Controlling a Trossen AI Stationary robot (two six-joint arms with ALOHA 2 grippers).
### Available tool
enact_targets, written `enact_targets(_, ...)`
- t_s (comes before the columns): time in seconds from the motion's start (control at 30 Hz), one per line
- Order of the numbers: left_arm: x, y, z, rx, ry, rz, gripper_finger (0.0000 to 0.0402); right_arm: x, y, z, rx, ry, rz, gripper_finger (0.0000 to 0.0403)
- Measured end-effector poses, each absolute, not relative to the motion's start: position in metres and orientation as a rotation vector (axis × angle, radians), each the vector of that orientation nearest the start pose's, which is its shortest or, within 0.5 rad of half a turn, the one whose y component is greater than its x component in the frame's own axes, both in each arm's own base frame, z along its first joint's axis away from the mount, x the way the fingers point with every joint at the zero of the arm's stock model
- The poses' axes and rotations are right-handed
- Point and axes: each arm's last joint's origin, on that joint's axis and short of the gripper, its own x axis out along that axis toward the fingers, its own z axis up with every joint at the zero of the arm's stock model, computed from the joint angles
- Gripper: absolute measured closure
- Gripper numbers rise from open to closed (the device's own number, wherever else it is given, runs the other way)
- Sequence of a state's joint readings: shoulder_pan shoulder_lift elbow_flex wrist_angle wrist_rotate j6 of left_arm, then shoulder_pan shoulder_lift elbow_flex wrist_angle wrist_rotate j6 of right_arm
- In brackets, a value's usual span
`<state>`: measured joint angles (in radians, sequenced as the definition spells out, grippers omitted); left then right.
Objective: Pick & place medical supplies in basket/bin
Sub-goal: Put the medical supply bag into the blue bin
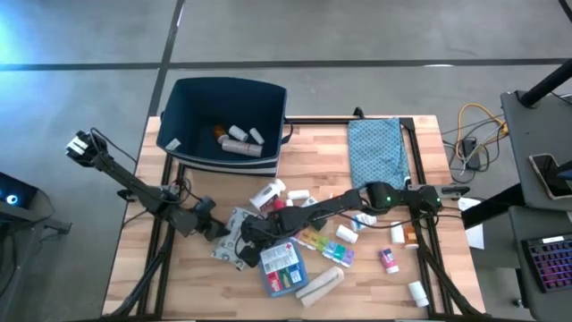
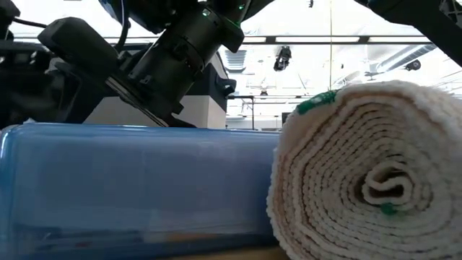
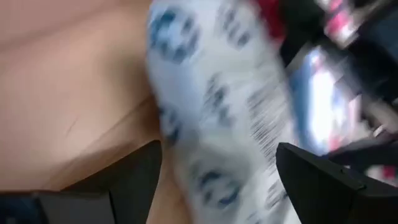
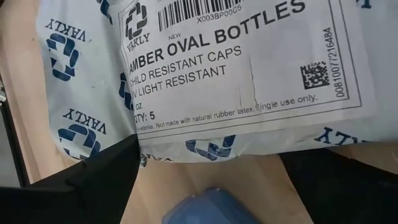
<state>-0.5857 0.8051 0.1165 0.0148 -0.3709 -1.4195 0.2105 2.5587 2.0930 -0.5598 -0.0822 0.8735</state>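
The grey packet (image 4: 205, 81) lies between both grippers, fingers spread: right gripper (image 4: 208, 180) at its edge, left gripper (image 3: 217, 180) alongside.

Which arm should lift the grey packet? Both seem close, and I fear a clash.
Probably right: the right gripper is already at the grey packet's edge with open fingers. The left gripper sits beside it.
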Motion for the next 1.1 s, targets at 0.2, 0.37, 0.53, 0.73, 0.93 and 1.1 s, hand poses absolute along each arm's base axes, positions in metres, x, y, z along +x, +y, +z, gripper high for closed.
enact_targets(0.2, 0.129, -0.065, 0.135, -1.086, 0.455, 0.213, 0.0107, 0.523, 0.111, 0.106, 0.711, 1.074, -0.197, 0.0053)
enact_targets(0.37, 0.133, -0.067, 0.143, -1.108, 0.400, 0.166, 0.0107, 0.521, 0.111, 0.103, 0.682, 1.090, -0.195, 0.0057)
enact_targets(0.53, 0.139, -0.072, 0.159, -1.153, 0.365, 0.092, 0.0107, 0.519, 0.112, 0.102, 0.604, 1.100, -0.171, 0.0058)
enact_targets(0.73, 0.147, -0.078, 0.184, -1.098, 0.318, -0.004, 0.0107, 0.522, 0.111, 0.104, 0.479, 1.062, -0.123, 0.0058)
enact_targets(0.93, 0.146, -0.078, 0.191, -0.968, 0.526, 0.109, 0.0107, 0.524, 0.110, 0.106, 0.464, 1.039, -0.144, 0.0058)
enact_targets(1.1, 0.132, -0.071, 0.200, -0.838, 0.810, 0.280, 0.0107, 0.524, 0.109, 0.106, 0.459, 1.031, -0.157, 0.0058)
